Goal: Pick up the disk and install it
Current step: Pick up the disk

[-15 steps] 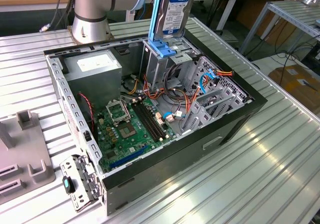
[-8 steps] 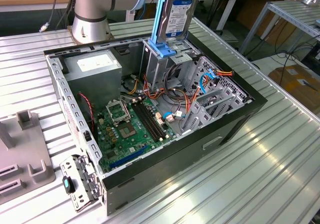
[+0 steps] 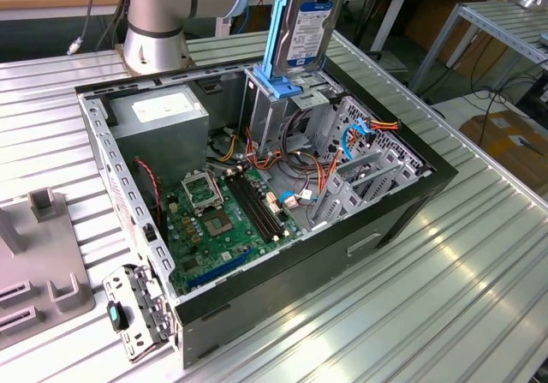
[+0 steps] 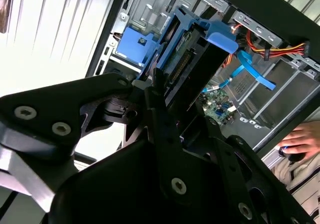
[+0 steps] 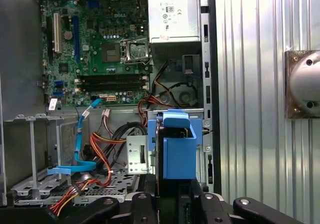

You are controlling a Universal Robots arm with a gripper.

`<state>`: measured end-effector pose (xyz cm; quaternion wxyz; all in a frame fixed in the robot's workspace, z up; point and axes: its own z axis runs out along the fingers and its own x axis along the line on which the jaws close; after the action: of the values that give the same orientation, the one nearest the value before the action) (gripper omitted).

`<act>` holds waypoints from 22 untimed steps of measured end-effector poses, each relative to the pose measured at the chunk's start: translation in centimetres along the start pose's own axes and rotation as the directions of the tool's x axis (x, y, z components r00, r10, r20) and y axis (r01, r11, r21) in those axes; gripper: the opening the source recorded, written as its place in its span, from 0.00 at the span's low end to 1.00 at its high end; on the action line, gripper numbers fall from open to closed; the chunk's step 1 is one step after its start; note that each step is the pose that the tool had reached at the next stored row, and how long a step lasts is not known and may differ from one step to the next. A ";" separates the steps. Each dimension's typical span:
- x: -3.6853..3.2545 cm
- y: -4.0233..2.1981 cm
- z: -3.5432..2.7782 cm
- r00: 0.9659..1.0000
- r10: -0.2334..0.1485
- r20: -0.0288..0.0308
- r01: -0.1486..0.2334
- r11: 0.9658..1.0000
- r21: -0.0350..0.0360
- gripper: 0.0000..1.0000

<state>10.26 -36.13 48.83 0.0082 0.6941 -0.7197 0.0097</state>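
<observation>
Gripping the disk (image 3: 306, 25) by its upper end, the gripper (image 4: 160, 91) is holding it upright over the open computer case (image 3: 411, 196). Its jaws are closing tight on the drive's end, with nothing else between them, as the second wrist view is showing. The drive is hanging clear of everything, not yet seated.

In the exterior view the disk is sitting at about one o'clock from the motherboard (image 3: 218, 222), directly above the grey drive cage (image 3: 272, 113) and its blue latch (image 3: 284, 86). My reading is that it is being carried on edge, with its blue side rails running vertically, because the cage is taking drives from above and the rails need to line up with the cage's guides.

The power supply (image 3: 163, 116) is lying at roughly nine o'clock from the cage, well apart from the drive. Orange and red cables (image 3: 324, 174) are trailing at about five o'clock from the cage, near the slot, which I judge is why the approach is coming straight down.

The first wrist view is looking along the drive (image 5: 177, 151) into the case, with the cage opening just beside its lower end.

A person's hand (image 4: 300, 141) is resting outside the case wall, apart from the work
</observation>
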 end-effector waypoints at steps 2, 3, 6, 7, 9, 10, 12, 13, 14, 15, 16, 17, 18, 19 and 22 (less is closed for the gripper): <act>0.10 -0.02 0.00 1.000 0.000 -0.002 0.000 1.000 0.000 0.35; 0.17 -0.02 0.01 1.000 0.000 -0.002 0.000 1.000 0.000 0.35; 0.34 -0.04 0.01 1.000 0.000 -0.005 0.000 1.000 0.000 0.35; 0.41 -0.05 0.01 1.000 0.000 -0.006 0.000 1.000 0.000 0.35; 0.53 -0.07 0.02 1.000 0.000 -0.007 0.000 1.000 0.000 0.35; 0.61 -0.07 0.02 1.000 0.000 -0.008 0.000 1.000 0.000 0.35; 0.82 -0.09 0.02 1.000 0.000 -0.010 0.000 1.000 0.000 0.35; 0.90 -0.09 0.02 1.000 0.000 -0.011 0.000 1.000 0.000 0.35; 0.97 -0.10 0.03 1.000 0.000 -0.011 0.000 1.000 0.000 0.35; 1.16 -0.11 0.03 1.000 0.000 -0.012 0.000 1.000 0.000 0.35; 1.31 -0.12 0.04 1.000 0.000 -0.012 0.000 1.000 0.000 0.35; 1.52 -0.13 0.04 1.000 0.000 -0.013 0.000 1.000 0.000 0.35; 1.62 -0.14 0.04 1.000 0.000 -0.014 0.000 1.000 0.001 0.35; 1.73 -0.15 0.04 1.000 0.000 -0.014 0.000 1.000 0.001 0.35; 2.19 -0.17 0.06 1.000 0.000 -0.015 0.000 1.000 0.001 0.35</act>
<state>10.35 -38.33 48.83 0.0132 0.6940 -0.7197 0.0150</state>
